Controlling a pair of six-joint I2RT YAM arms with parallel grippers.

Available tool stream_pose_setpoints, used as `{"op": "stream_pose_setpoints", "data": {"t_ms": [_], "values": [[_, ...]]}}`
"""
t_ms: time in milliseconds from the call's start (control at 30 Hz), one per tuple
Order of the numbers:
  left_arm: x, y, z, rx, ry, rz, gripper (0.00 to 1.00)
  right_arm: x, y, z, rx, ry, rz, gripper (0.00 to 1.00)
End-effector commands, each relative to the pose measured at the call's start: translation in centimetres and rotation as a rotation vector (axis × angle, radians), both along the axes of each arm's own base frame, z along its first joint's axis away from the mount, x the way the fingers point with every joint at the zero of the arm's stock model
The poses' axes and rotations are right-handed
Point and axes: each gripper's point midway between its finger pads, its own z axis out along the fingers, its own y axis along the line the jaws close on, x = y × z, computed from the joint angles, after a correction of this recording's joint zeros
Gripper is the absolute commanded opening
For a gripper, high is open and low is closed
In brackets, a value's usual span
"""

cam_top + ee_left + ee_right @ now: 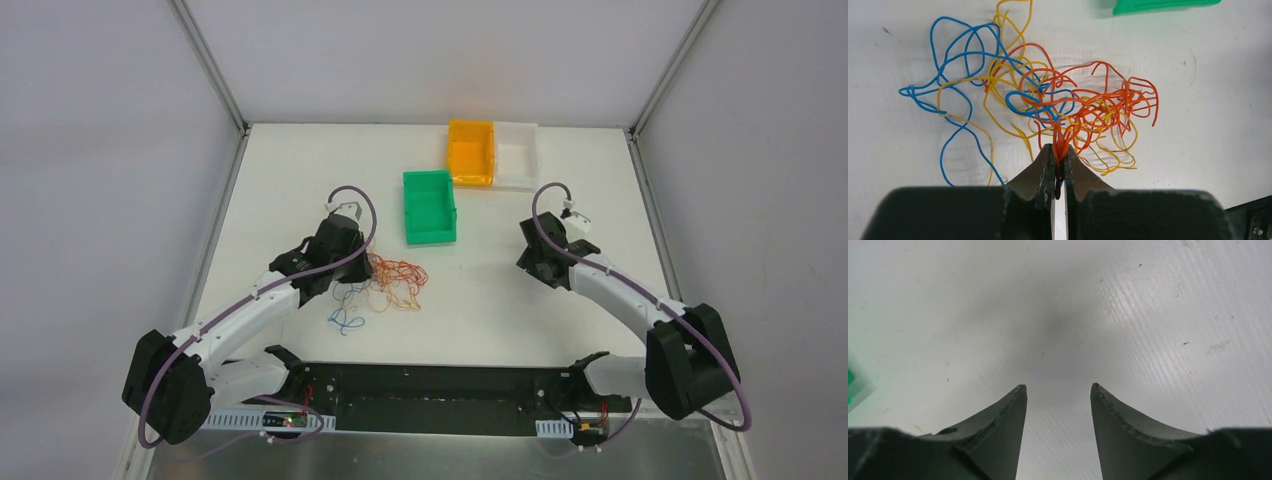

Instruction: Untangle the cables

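The cables [1120, 95] lie in one loose tangle on the white surface [300, 160], on the near side of the green bin [430, 206] and slightly to its left, apart from it. Orange, blue and yellow strands loop over and through one another. The orange ones are knotted most densely on the side nearer the bin, while the blue ones spread out on the side away from it. The left claw [1059, 150] is over the tangle. Its jaws are pressed almost together on a small bunch of orange strands, and a bit of blue shows in the narrow slit between them. The pinched strands run straight from the jaws into the tangle. The right claw [1058, 386] is to the right of the green bin and a little nearer than it, well apart from the cables. Its jaws stand about half apart over bare surface and hold nothing. Beyond the green bin, to its far right, an orange bin [470, 152] and a white bin [518, 155] sit side by side.
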Motion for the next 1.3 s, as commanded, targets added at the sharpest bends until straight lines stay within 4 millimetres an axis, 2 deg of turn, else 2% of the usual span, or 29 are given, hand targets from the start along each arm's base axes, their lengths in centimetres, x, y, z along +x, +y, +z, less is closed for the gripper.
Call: {"op": "stream_pose_setpoints", "data": {"t_ms": [0, 67, 167, 200, 267, 333, 367, 433, 533, 733, 867, 933, 1067, 1167, 1267], "values": [[-0.5, -0.8, 1.2, -0.049, 0.002, -0.043, 0.04, -1.0, 0.9, 2.4, 0.082, -0.062, 0.076, 0.55], [-0.8, -1.5, 1.8, -0.076, 0.011, -0.075, 0.14, -1.4, 1.4, 3.4, 0.125, -0.09, 0.108, 0.58], [-1.1, -2.4, 2.8, -0.112, 0.019, -0.11, 0.47, -2.3, 1.9, 4.7, 0.176, -0.123, 0.138, 0.68], [-1.3, -2.7, 3.2, -0.126, 0.023, -0.122, 0.54, -2.7, 1.8, 5.1, 0.187, -0.129, 0.141, 0.7], [-1.4, -2.9, 3.8, -0.142, 0.024, -0.132, 0.65, -3.4, 1.7, 5.7, 0.2, -0.134, 0.152, 0.73], [-1.6, -3.0, 4.3, -0.153, 0.022, -0.134, 0.71, -4.0, 1.5, 5.9, 0.205, -0.142, 0.156, 0.73], [-1.7, -3.0, 4.5, -0.16, 0.02, -0.134, 0.78, -4.2, 1.4, 5.9, 0.208, -0.145, 0.158, 0.73], [-2.1, -3.0, 4.8, -0.171, 0.023, -0.137, 0.97, -4.6, 1.5, 5.7, 0.224, -0.144, 0.167, 0.74], [-2.5, -2.8, 4.9, -0.175, 0.019, -0.145, 0.99, -4.7, 2.3, 5.5, 0.262, -0.145, 0.189, 0.74], [-2.3, -2.7, 3.4, -0.131, 0.053, -0.152, 0.99, -3.2, 6.1, 5.9, 0.301, -0.135, 0.392, 0.7], [-1.1, -3.0, 3.3, -0.091, 0.057, -0.162, 0.96, -2.1, 11.2, 7.2, 0.33, -0.111, 0.582, 0.67], [-0.6, -2.9, 3.1, -0.073, 0.057, -0.154, 0.94, -2.4, 14.8, 7.1, 0.344, -0.096, 0.72, 0.66], [0.3, -2.1, 2.8, -0.021, 0.039, -0.115, 0.91, -1.6, 20.0, 7.0, 0.336, -0.131, 0.899, 0.65], [0.5, -1.5, 2.3, 0.007, 0.039, -0.096, 0.87, -0.8, 22.8, 6.3, 0.336, -0.146, 0.991, 0.65], [0.6, -1.5, 1.7, 0.012, 0.057, -0.088, 0.81, -0.8, 25.0, 5.1, 0.3, -0.117, 1.103, 0.65]]}}
